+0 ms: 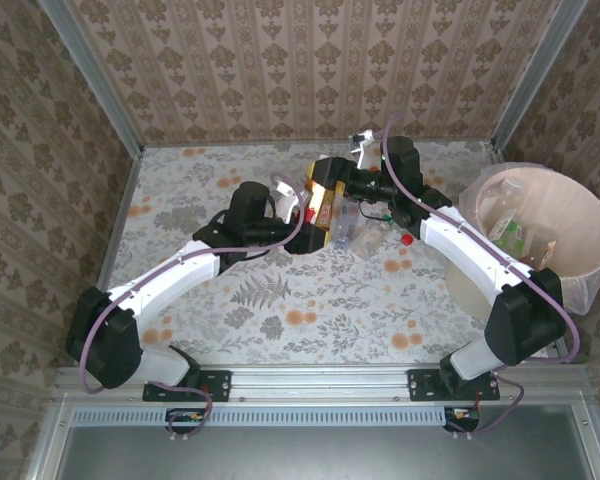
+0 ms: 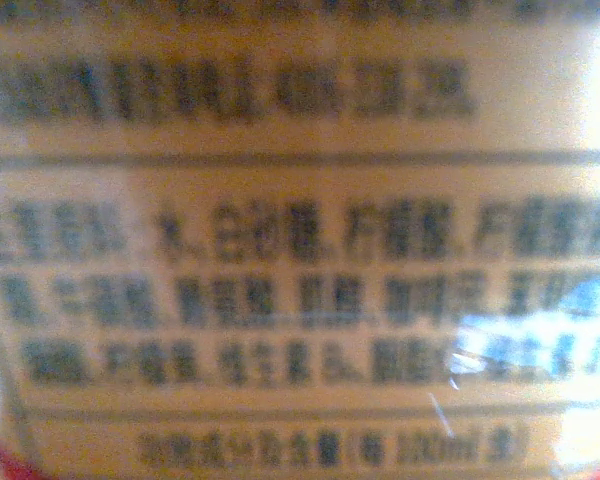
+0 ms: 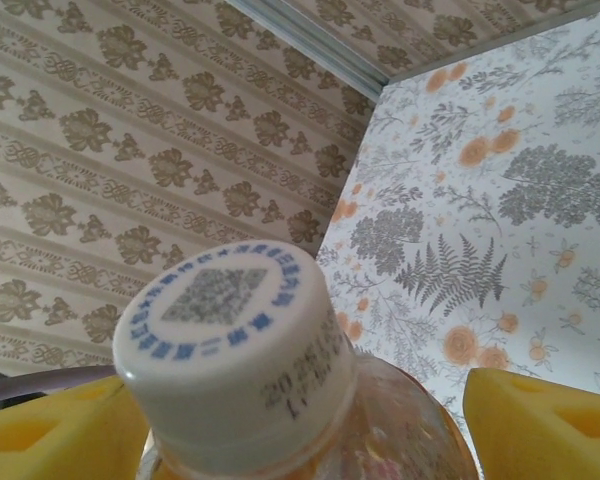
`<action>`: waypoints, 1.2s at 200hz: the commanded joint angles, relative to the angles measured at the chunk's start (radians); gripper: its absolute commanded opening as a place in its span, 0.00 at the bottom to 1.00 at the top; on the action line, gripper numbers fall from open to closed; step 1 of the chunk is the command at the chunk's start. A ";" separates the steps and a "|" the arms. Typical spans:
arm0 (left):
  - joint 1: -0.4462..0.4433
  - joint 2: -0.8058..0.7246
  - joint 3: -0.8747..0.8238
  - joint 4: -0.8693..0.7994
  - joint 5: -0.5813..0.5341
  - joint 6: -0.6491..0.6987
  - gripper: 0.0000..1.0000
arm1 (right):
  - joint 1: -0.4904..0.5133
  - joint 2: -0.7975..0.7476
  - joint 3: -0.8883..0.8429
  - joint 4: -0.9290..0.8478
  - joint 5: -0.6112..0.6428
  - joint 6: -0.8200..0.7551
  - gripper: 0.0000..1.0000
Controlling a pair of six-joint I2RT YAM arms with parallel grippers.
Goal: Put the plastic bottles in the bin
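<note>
The left end effector (image 1: 313, 228) is over the middle of the tabletop (image 1: 280, 310) and is closed on a bottle with an orange label (image 2: 300, 250). The label is so near the left wrist camera that its dark writing looks fuzzy. The right end effector (image 3: 295, 430) is at what looks like the same bottle, at its top end. Its yellow fingers (image 3: 540, 420) stand open, one on each side of the bottle, just below the white cap (image 3: 230, 340). One finger looks like it touches the bottle, and the other has a gap beside it. A few more clear bottles (image 1: 365, 235) lie on the tabletop just beside the two end effectors, one with a red cap (image 1: 407, 240). The big pink bin (image 1: 585, 215) stands off to the right, and some bottles (image 1: 510, 232) are already inside it.
</note>
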 commanded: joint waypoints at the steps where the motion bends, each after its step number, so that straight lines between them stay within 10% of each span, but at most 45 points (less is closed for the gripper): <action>1: 0.007 -0.009 0.034 0.054 0.101 -0.012 0.52 | 0.011 0.007 -0.009 0.047 -0.070 0.024 0.83; 33: 0.020 -0.001 0.044 0.054 0.119 -0.029 0.52 | 0.019 -0.008 -0.007 0.034 -0.092 -0.003 0.96; 99: 0.040 0.009 0.039 0.076 0.147 -0.071 0.54 | 0.021 -0.053 -0.020 -0.011 -0.032 -0.051 0.63; 140: 0.052 -0.006 0.018 0.136 0.200 -0.116 0.95 | 0.017 -0.073 0.014 -0.076 0.058 -0.092 0.56; 164: 0.075 -0.043 -0.016 0.219 0.223 -0.165 1.00 | -0.001 -0.099 0.070 -0.211 0.139 -0.162 0.54; 240: 0.148 -0.210 -0.143 0.105 -0.240 -0.211 1.00 | -0.101 -0.237 0.211 -0.603 0.423 -0.423 0.52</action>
